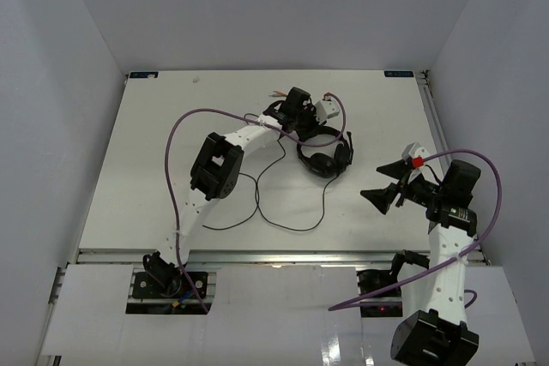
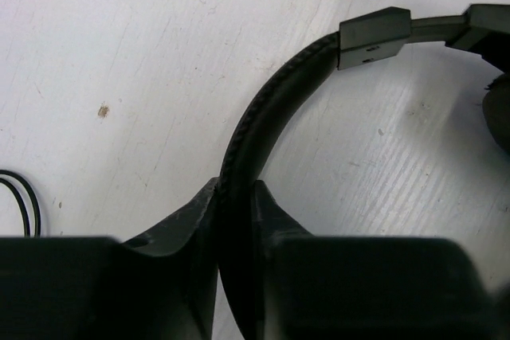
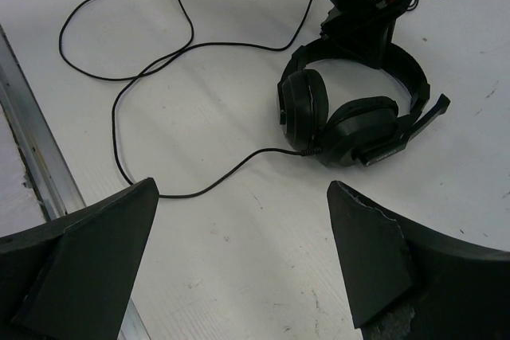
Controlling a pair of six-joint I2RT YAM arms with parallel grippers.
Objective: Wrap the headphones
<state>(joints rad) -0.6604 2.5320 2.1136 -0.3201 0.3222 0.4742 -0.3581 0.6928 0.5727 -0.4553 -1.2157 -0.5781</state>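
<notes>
Left fingers (image 2: pixel 182 232) clamped on headband of headphones (image 3: pixel 351 125)
Right fingers (image 3: pixel 103 232) spread wide, holding nothing; cable (image 3: pixel 275 150) lies loose on worktop (image 1: pixel 154 126)

White flat tabletop (image 1: pixel 146 143), matte, scuffed w/ fine scratches & a small brown speck (image 2: pixel 103 110). Silver metal rail (image 1: pixel 283 255) runs along the near edge. Black over-ear padded headphones (image 1: pixel 326 159) sit right of centre, closer to the far edge than the near one, both earcups down on the surface, headband arched toward the far edge. Thin black cable (image 1: pixel 292 227) leaves one earcup, drops toward the near edge, curves left, then loops back approx. mid-desk. It lies loose in open curves. Cable's free end is too small to make out.
</notes>
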